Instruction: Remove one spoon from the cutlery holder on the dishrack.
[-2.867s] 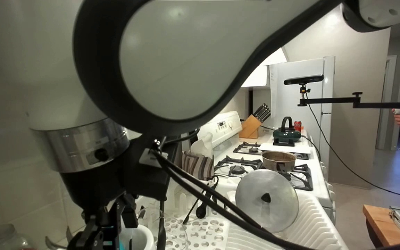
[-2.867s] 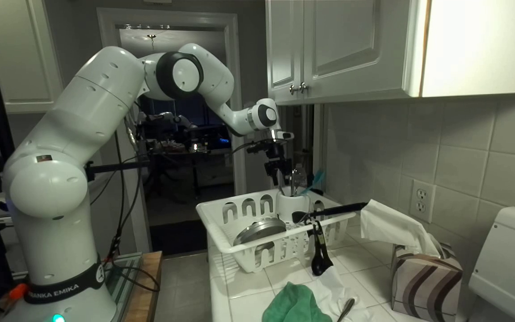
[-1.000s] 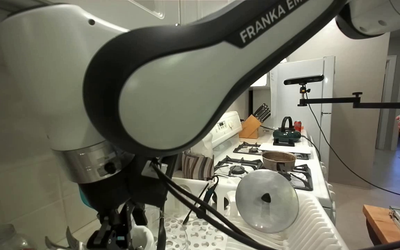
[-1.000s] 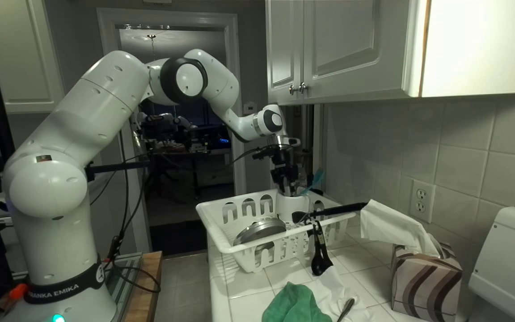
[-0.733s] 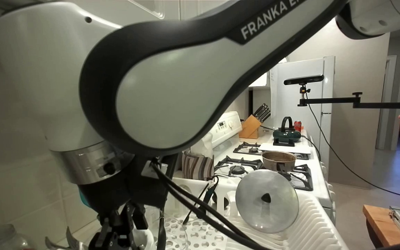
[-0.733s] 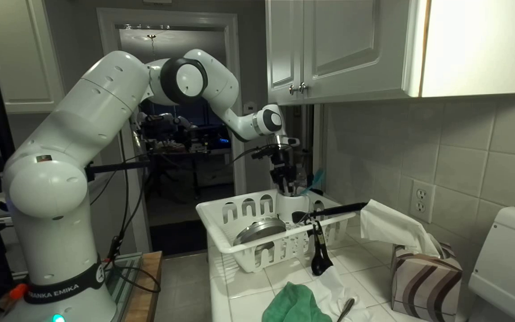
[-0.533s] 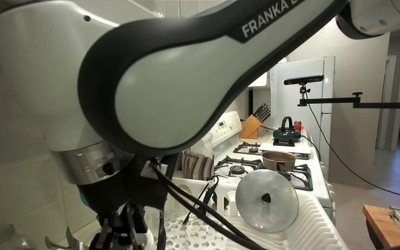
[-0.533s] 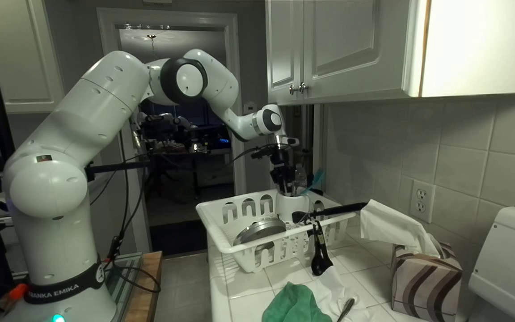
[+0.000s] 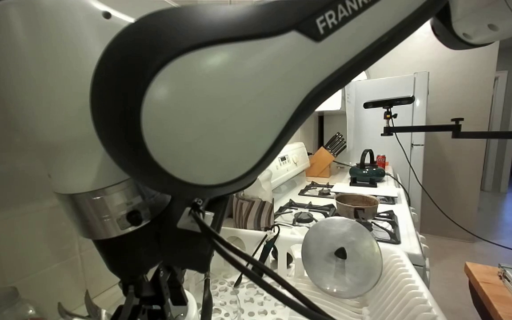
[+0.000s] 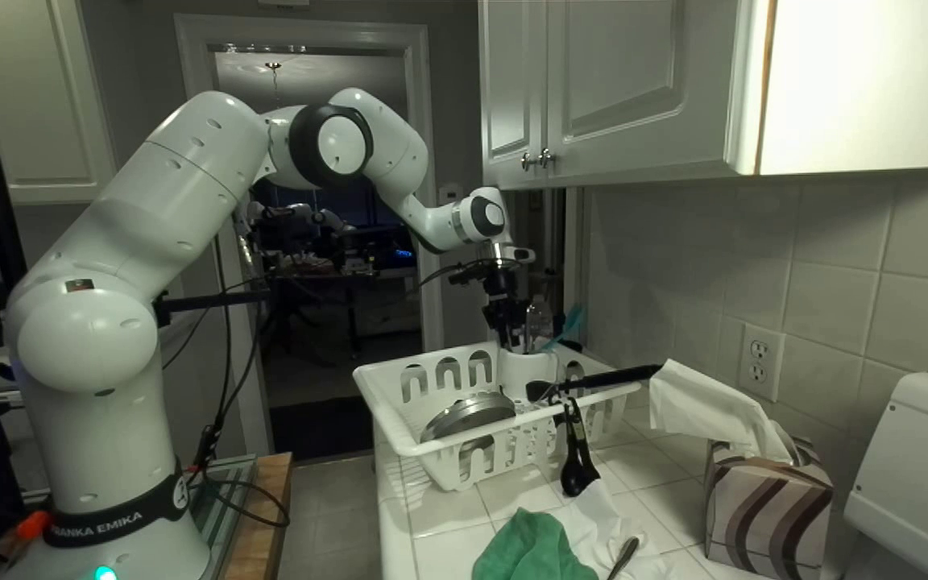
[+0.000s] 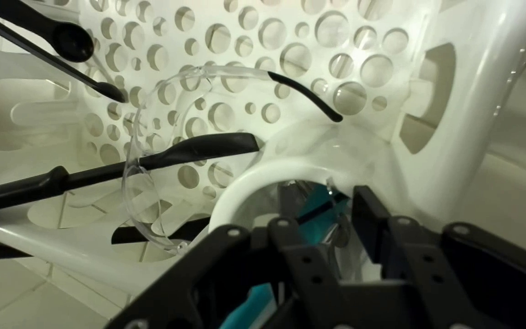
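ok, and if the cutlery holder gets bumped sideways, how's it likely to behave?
The cutlery holder looks stiff: its thick rim curves evenly, so it probably won't flex. Tipping seems possible, since a teal utensil leans out past that rim. The dishrack has a wall near it, which would likely limit sliding that way.

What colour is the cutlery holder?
White; the holder shows best in the wrist view.
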Motion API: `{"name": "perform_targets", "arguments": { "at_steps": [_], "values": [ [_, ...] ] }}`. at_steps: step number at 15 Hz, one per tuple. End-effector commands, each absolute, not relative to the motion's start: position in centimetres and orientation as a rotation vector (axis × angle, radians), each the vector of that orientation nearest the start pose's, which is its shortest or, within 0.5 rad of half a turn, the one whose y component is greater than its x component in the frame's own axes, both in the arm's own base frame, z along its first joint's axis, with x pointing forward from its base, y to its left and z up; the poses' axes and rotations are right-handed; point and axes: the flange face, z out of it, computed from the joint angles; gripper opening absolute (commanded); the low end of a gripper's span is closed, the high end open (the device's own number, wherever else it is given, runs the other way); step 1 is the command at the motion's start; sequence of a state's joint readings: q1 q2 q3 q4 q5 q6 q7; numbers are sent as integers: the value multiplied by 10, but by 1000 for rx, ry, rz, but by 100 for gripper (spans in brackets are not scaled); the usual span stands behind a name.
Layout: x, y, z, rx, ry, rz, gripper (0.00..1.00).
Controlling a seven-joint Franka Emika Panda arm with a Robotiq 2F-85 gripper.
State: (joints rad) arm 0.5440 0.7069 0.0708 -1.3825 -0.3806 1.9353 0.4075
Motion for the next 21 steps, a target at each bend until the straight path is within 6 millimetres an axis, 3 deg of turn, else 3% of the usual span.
{"name": "perform_targets", "arguments": {
  "at_steps": [1,8,9,10,12,17,21],
  "values": [
    [599,385,291,-3412,-562,10,37],
    [599,374,292,-3414,-496,13,30],
    [599,373,292,-3415,-491,14,25],
    [600,373,291,-3414,-489,16,10],
    [600,372,290,-3412,-488,22,0],
    [599,373,290,-3402,-486,29,0],
    [597,376,303,-3408,-503,-24,0]
  ]
}}
